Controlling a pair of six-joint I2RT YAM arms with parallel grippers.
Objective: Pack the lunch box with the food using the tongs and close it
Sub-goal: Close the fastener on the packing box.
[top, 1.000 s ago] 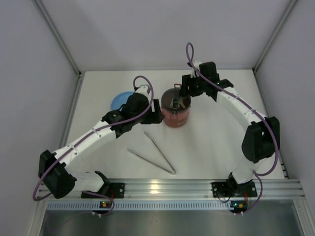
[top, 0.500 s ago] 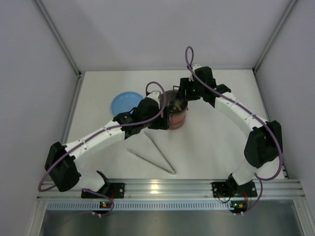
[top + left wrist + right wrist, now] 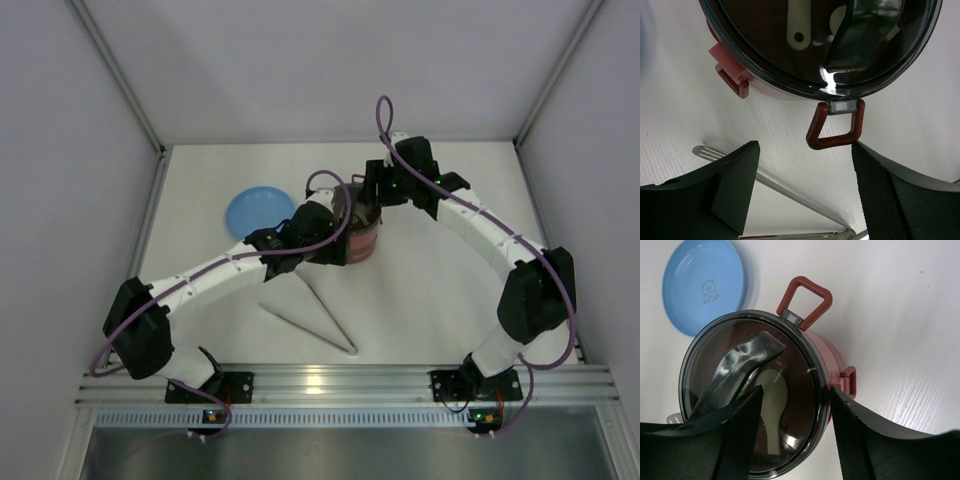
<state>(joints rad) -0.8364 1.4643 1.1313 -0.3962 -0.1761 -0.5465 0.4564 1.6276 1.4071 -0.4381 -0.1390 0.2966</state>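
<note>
Your left gripper (image 3: 804,147) and right gripper (image 3: 796,390) gape beside the lunch box (image 3: 358,238), which looks rigid and slick: pinch its red latch (image 3: 836,142).

Small bear emblem (image 3: 710,289) printed inside the light-blue plate (image 3: 682,265), line of tiny lettering beneath it too small to read, no other legible text or numbers.

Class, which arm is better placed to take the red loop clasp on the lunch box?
Left. The open left gripper faces the red clasp hanging just ahead of it. The right gripper sits above the top cover, that clasp at the far rim.
</note>
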